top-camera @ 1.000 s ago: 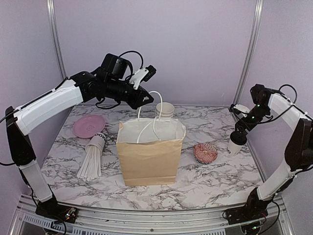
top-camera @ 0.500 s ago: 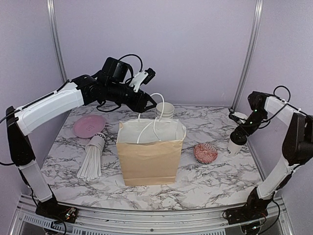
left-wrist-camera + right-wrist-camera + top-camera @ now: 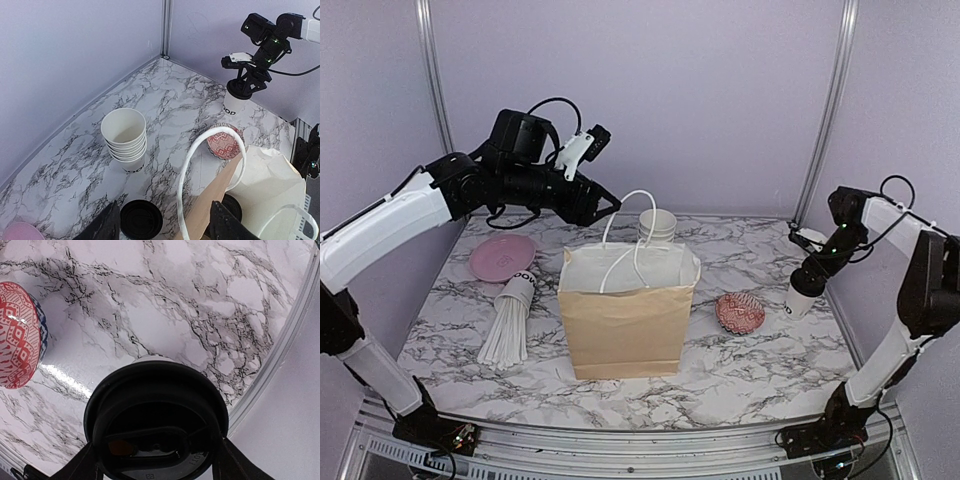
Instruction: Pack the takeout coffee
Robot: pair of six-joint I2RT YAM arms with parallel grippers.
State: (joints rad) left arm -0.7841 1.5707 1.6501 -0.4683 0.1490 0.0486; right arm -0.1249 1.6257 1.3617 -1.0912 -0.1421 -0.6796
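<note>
One takeout coffee (image 3: 801, 296), a white cup with a black lid (image 3: 156, 410), stands at the table's right edge. My right gripper (image 3: 809, 272) (image 3: 157, 456) is down over it, and its fingers (image 3: 82, 465) press the lid from both sides. A second lidded cup (image 3: 141, 218) stands on the table behind the brown bag (image 3: 628, 315). A third black lid (image 3: 233, 206) shows inside the bag. My left gripper (image 3: 603, 205) (image 3: 165, 226) hovers open above the bag's back edge. The white handle (image 3: 186, 176) loops up between its fingers, untouched.
A stack of lidless white cups (image 3: 657, 225) stands behind the bag. A red patterned bowl (image 3: 740, 312) lies between the bag and the right cup. A pink plate (image 3: 502, 257) and a cup of wrapped straws (image 3: 510, 320) are on the left.
My left gripper has opened, let go of the bag handle and drawn back to the left. My right gripper's fingers have closed in on the cup's lid.
</note>
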